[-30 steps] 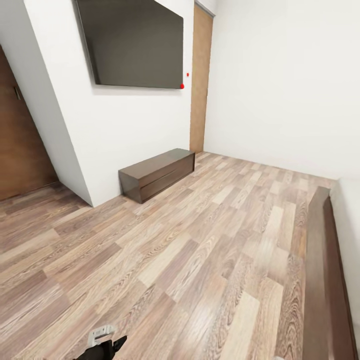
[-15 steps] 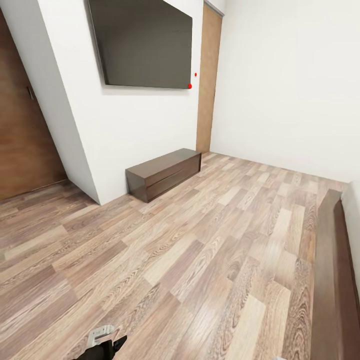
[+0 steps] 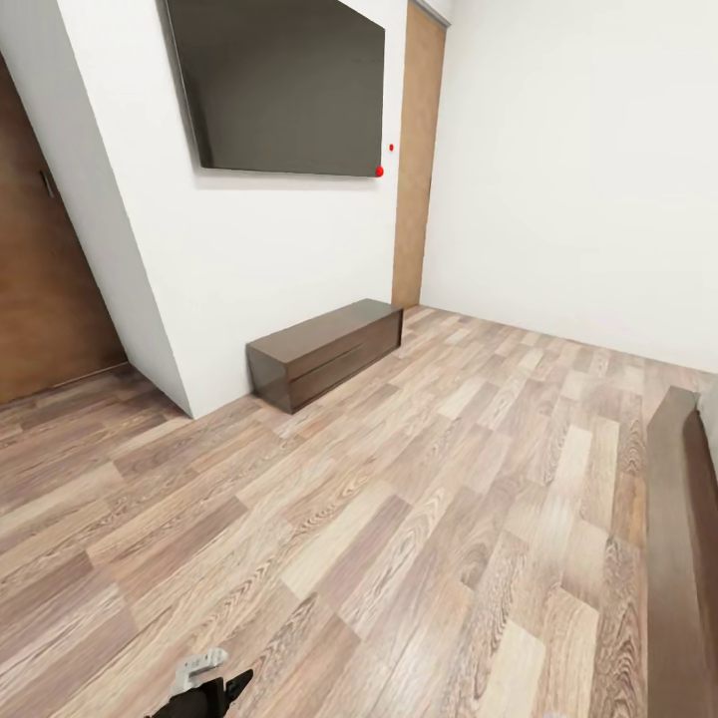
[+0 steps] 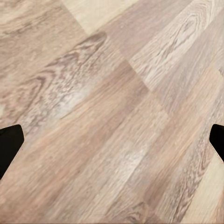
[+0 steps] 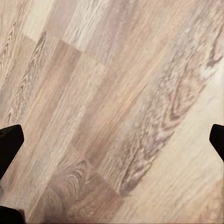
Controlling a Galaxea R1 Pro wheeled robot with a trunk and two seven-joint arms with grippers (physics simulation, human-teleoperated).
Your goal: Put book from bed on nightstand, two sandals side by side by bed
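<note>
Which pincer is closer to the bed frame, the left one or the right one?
Probably right. The bed frame lies on the robot's right; the left arm is far across the floor from it. The right pincer hangs over the floor, exact position unclear.

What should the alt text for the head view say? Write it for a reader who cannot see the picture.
A bedroom with a wood-plank floor and white walls, a large dark screen mounted above a low dark-brown cabinet. The dark wooden bed frame runs along the right edge, a brown door stands at far left, and the left gripper shows at the bottom.
</note>
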